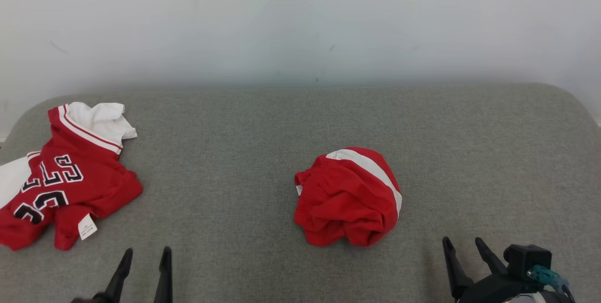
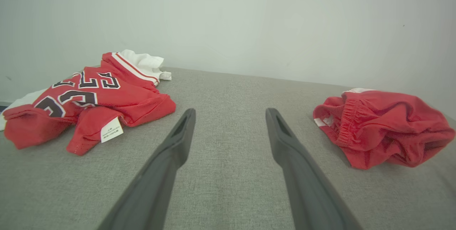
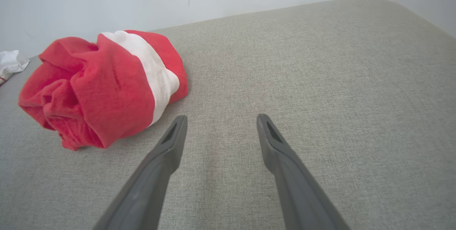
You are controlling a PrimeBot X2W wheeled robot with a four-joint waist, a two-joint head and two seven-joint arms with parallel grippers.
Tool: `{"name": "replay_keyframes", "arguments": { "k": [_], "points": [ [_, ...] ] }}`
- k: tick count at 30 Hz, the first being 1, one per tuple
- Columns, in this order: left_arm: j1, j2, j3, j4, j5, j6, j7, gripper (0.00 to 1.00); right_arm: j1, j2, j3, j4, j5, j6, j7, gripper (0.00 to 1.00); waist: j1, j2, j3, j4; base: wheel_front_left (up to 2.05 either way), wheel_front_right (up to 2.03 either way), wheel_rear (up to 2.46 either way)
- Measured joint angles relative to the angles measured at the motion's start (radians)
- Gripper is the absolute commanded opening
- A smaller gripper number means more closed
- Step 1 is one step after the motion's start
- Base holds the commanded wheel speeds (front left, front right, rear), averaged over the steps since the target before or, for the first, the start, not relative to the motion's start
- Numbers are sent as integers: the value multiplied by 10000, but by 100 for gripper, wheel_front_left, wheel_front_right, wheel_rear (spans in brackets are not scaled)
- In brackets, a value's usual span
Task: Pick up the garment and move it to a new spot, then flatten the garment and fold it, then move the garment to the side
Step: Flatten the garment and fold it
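Observation:
A crumpled red garment [image 1: 347,197] with a white stripe lies bunched near the middle of the grey fabric surface [image 1: 244,124]. It appears at the right of the left wrist view [image 2: 381,130] and at the left of the right wrist view [image 3: 103,87]. My left gripper [image 1: 147,250] hovers open at the lower left, well left of the bundle, its fingers [image 2: 171,151] spread over bare fabric. My right gripper [image 1: 462,240] stands open at the lower right, a little right of and nearer than the bundle, nothing between its fingers [image 3: 281,151].
A red and white jersey [image 1: 65,181] with black numbers lies spread at the far left [image 2: 89,105], near the surface's rounded left edge. A pale wall [image 1: 300,21] runs behind the surface. Bare grey fabric stretches to the right of the bundle.

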Motion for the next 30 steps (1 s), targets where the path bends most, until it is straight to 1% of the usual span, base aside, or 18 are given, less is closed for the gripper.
{"name": "replay_keyframes", "arguments": {
  "k": [3,8,12,16,19,22,25,30],
  "points": [
    [-635,19,-267,165,-2,-111,554,100,-47,2,167,-128,0,0,201,100,0,0,39,-99,0,0,0],
    [-2036,-52,-686,834,-217,-564,1685,100,-195,4,407,-426,-58,0,353,100,0,0,108,-443,0,0,0],
    [-3350,-259,-1051,1908,-571,-988,2602,100,-334,-2,662,-589,-81,0,499,100,0,0,186,-863,0,0,0],
    [-4733,-683,-1476,3229,-899,-1233,3802,100,-347,-2,888,-744,-79,0,612,100,1,0,280,-1373,0,0,0],
    [-5789,-926,-1620,4249,-1032,-1206,4748,100,-377,2,1124,-809,-38,0,662,100,1,0,358,-1817,0,0,0],
    [-6636,-1095,-1695,5118,-1210,-1003,5697,100,-424,0,1289,-836,29,0,650,100,1,0,441,-2300,0,0,0],
    [-7326,-1225,-1672,5697,-1342,-834,6305,100,-492,-2,1337,-836,109,0,598,100,1,1,548,-2804,0,0,0],
    [-8154,-1273,-1499,6562,-1484,-395,7045,100,-527,-4,1369,-780,238,0,499,100,1,1,787,-3569,0,0,0]
  ]
}}
